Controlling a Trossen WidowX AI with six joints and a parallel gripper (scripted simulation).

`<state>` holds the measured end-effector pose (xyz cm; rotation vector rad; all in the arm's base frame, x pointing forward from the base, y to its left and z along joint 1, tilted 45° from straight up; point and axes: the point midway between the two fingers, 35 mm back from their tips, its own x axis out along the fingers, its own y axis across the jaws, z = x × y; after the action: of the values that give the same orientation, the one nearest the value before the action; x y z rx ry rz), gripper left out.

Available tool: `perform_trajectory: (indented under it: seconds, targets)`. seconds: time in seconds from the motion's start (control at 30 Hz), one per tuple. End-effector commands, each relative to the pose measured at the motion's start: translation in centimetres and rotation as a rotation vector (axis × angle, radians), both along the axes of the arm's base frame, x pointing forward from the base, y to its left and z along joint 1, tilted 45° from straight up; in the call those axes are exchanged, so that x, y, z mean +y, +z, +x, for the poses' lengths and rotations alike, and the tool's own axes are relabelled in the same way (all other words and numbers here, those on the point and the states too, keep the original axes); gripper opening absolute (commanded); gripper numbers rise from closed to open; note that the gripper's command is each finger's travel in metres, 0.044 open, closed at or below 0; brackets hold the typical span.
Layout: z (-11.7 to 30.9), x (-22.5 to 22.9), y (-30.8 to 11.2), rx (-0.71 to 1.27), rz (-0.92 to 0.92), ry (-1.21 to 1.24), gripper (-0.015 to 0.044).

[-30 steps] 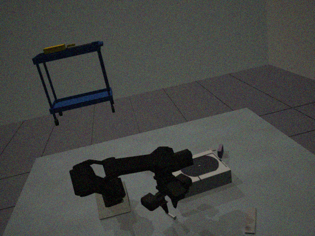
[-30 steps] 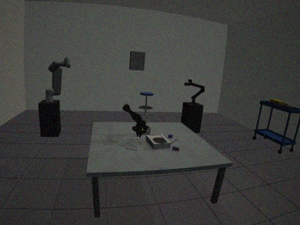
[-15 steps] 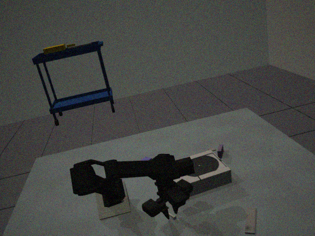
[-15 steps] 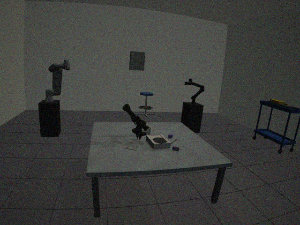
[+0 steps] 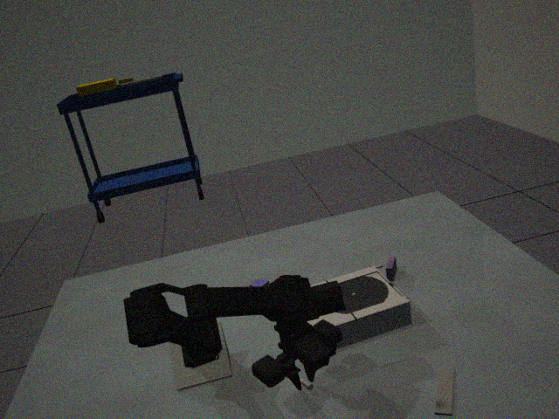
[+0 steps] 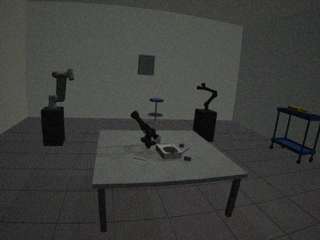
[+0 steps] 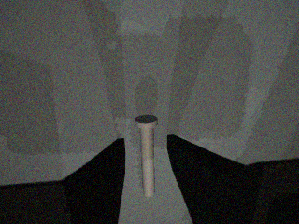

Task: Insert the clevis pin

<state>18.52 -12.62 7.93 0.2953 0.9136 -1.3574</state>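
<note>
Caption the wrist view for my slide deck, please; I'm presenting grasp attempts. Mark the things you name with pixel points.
Tool (image 5: 305,383) (image 6: 147,148) (image 7: 146,143) fingers flank the steel clevis pin (image 5: 307,384) (image 7: 148,161), a visible gap on each side.

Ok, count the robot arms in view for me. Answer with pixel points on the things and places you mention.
3: a black jointed arm (image 5: 288,299) (image 6: 146,127) on the pale grey table (image 5: 315,243) (image 6: 165,173) (image 7: 28,28); behind it, a grey arm (image 6: 61,87) on the left black pedestal (image 6: 52,126) and a slim black arm (image 6: 211,98) on the right one (image 6: 204,124). None seems hidden.
</note>
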Motion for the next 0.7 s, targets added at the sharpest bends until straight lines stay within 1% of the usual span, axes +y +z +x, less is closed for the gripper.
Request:
perform_trajectory:
  seconds: [0.0, 0.03, 0.17, 0.47, 0.67]
  targets:
    - [0.0, -0.1, -0.1, 0.002, 0.000, -0.002, 0.0055]
    - [0.0, -0.1, -0.1, 0.002, 0.000, -0.002, 0.0029]
    - [0.0, -0.1, -0.1, 0.002, 0.000, -0.002, 0.0002]
    - [0.0, 0.0, 0.0, 0.001, 0.000, -0.002, 0.0000]
    - [0.2, 1.0, 1.0, -0.001, -0.001, -0.001, 0.0000]
